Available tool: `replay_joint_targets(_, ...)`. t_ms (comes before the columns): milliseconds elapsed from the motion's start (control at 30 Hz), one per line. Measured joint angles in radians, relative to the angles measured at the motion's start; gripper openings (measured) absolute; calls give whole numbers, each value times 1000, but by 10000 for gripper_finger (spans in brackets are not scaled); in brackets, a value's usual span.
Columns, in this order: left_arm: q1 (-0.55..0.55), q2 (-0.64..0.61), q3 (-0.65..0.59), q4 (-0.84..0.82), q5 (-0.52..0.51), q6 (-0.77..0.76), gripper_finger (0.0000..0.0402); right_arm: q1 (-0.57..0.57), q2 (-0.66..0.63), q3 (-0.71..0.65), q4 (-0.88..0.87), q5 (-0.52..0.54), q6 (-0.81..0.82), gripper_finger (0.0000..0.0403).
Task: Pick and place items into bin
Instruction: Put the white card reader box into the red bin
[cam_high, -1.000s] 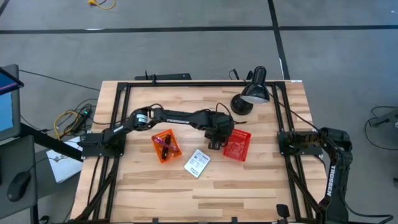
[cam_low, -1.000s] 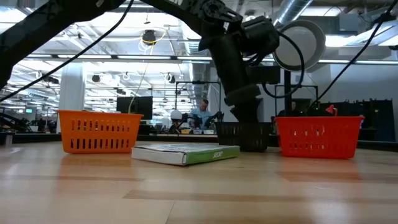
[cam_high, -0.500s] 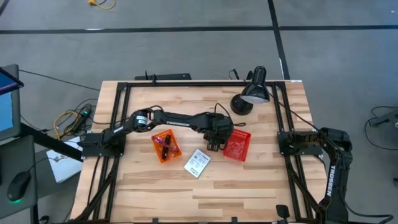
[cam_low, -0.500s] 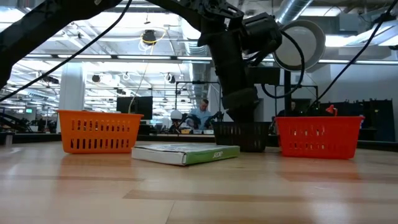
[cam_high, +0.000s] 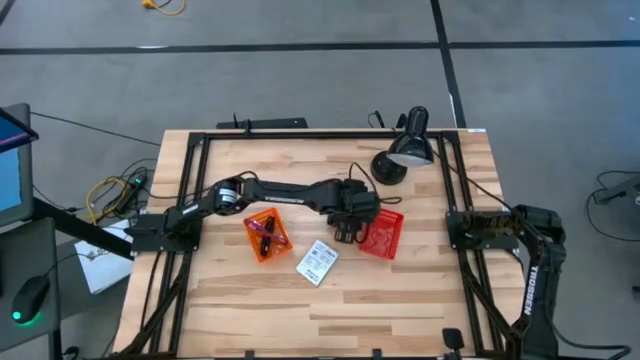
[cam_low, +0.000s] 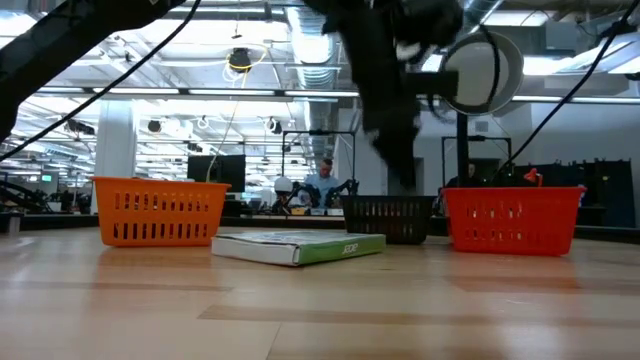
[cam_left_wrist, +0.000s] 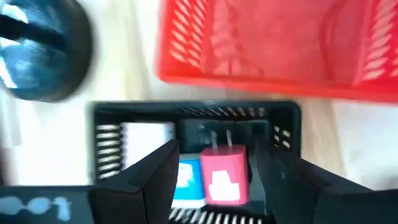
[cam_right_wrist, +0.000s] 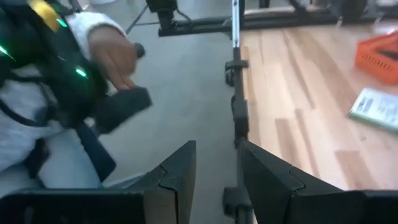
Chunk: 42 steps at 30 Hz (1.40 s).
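Note:
My left gripper hangs open above a small black bin mid-table, touching nothing. In the bin lie a pink cube, a blue cube and something white. In the high view the gripper hides the bin. An orange basket to its left holds pen-like things, one purple. A white card-like packet lies flat on the table, nearer the front. My right gripper waits part open at the table's front edge.
A red basket stands right beside the black bin, on its right. A black desk lamp stands behind them, its base close to the bin. A person sits off the table's front side, one hand holding a device.
My left gripper has risen from inside the black bin to just above its rim, tipping a little. The bin, the baskets and the packet have stayed where they were.

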Motion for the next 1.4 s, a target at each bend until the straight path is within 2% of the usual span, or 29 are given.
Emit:
replay_joint_targets(133,1,-5,155,-126,-1,-23,202,-27,-1,0,15,52,-30,121)
replay_joint_targets(233,-9,-96,98,-114,-7,-24,202,-57,-1,0,34,75,-32,121)
replay_joint_targets(400,-53,-230,111,-247,-5,-120,201,-127,-1,0,33,62,-32,121)
replay_joint_targets(533,-109,-316,108,-348,-6,-197,201,-197,-1,0,34,10,-31,121)
replay_joint_targets(667,-181,-408,109,-449,-53,-281,201,-269,-1,0,28,1,-31,121)
replay_joint_targets(833,-275,-495,108,-580,-153,-518,201,-391,12,0,30,-131,-30,121)
replay_joint_targets(933,-340,-535,108,-612,-168,-660,201,-468,30,1,38,-225,5,120)
replay_joint_targets(1000,-387,-553,106,-608,-168,-716,201,-513,51,0,33,-249,31,120)
replay_joint_targets(1067,-430,-568,105,-608,-183,-757,201,-563,78,0,48,-252,39,121)
replay_joint_targets(1267,-549,-578,105,-611,-321,-826,201,-706,203,1,131,-275,39,120)
replay_joint_targets(1400,-603,-578,105,-610,-331,-826,201,-782,287,1,156,-327,62,112)
